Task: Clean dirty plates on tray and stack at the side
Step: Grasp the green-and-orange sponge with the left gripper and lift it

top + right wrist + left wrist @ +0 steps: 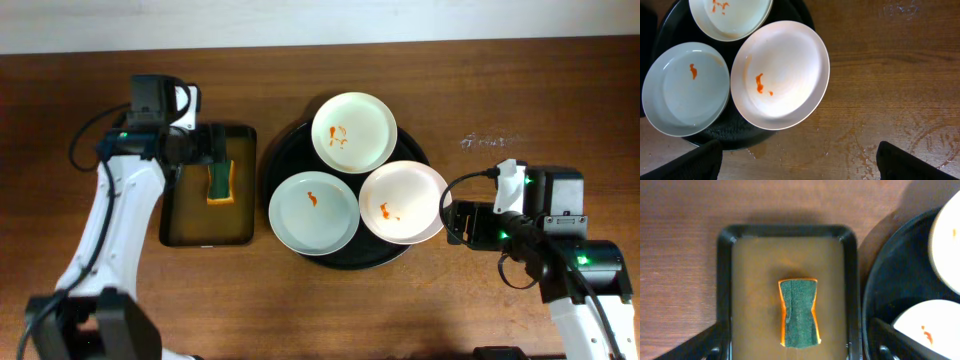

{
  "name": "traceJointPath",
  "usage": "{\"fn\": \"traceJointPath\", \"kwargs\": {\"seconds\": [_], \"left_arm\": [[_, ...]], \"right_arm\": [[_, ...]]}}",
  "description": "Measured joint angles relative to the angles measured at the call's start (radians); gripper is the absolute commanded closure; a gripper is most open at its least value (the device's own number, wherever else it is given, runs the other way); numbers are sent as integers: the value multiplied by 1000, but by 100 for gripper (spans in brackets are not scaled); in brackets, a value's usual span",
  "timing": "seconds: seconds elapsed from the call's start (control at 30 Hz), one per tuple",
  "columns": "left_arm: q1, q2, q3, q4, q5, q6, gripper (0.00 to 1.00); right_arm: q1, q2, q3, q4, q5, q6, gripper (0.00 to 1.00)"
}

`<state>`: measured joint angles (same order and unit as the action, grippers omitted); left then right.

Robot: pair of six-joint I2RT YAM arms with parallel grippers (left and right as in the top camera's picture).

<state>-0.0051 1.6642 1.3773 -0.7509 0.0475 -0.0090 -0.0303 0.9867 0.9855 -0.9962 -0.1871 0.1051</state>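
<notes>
1. The left gripper hangs over the smaller rectangular tray. Its fingers are spread wide and hold nothing.
2. In that tray a sponge lies in shallow brownish liquid, green side up with an orange edge. In the left wrist view it sits between the two fingers, and we see neither one touching it.
3. The right gripper sits over the wooden table, just right of the round black tray. It is wide open too, with only bare, wet-marked wood between its fingers.
4. All three plates rest on the black tray, and each carries small orange-red smears.
5. The white plate lies at the far side, the pale blue plate at the near left and the pale pink plate at the near right.
6. The pink plate's rim meets the blue plate's rim. Its right side overhangs the tray's rim above the table, near the right gripper but apart from it.
</notes>
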Motion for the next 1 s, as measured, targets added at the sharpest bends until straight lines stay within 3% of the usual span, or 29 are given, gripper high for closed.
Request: {"fn": "traceJointPath", "kwargs": {"seconds": [0.13, 0.37, 0.67, 0.7, 0.73, 0.9, 0.93, 0.97, 1.0], "left_arm": [[0, 200, 4, 57, -4, 2, 21], [0, 327, 4, 88, 2, 2, 25], [-40, 366, 4, 113, 1, 8, 63], [-40, 367, 4, 113, -7, 9, 87], [-40, 367, 4, 112, -11, 9, 99], [-40, 367, 11, 73, -22, 9, 100], [-40, 365, 17, 42, -23, 8, 55], [-40, 356, 26, 28, -22, 9, 48], [-40, 346, 27, 27, -22, 7, 2]], "right_arm": [[0, 0, 0, 0, 0, 0, 1], [0, 0, 0, 0, -3, 0, 1], [0, 0, 0, 0, -3, 0, 1], [0, 0, 0, 0, -3, 0, 1], [0, 0, 0, 0, -3, 0, 1], [0, 0, 0, -3, -3, 1, 1], [0, 0, 0, -8, -3, 0, 1], [0, 0, 0, -9, -3, 0, 1], [0, 0, 0, -10, -3, 0, 1]]}}
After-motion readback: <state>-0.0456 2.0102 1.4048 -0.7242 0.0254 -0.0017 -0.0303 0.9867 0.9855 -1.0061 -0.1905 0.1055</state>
